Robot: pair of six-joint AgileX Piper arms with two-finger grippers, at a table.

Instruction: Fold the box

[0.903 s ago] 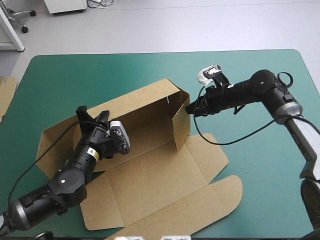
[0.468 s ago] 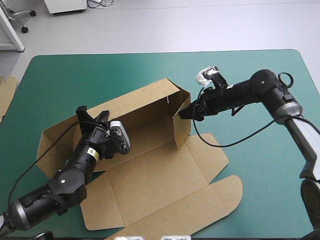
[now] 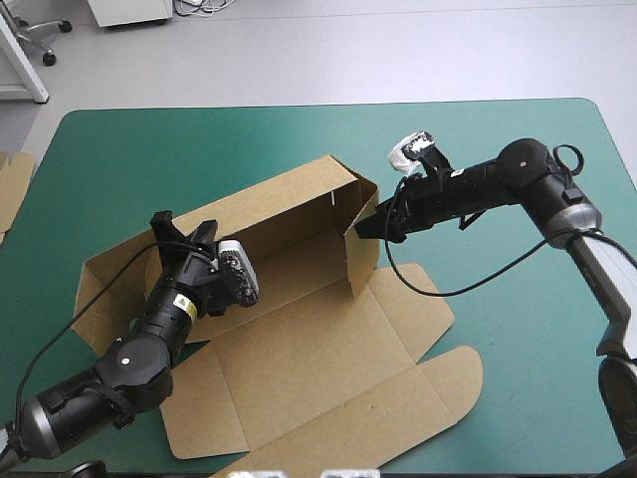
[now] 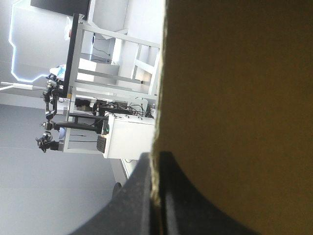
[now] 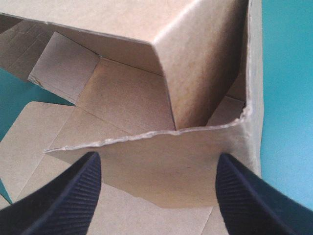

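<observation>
At the right end wall of the box (image 3: 299, 339), right gripper (image 5: 157, 157), spread wide, has advanced; left gripper (image 4: 155, 161) clamps a board edge. Fold likely next.

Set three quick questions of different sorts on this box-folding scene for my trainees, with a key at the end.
1. Multiple choice: the left gripper is A open, B shut on the box, C lying on the table away from it.
2. Fill in: the right gripper, facing the raised end wall, is ___.
3. True or false: every wall of the box lies flat.
Key: 1 B; 2 open; 3 false, as the back wall and one end wall stand up.
</observation>
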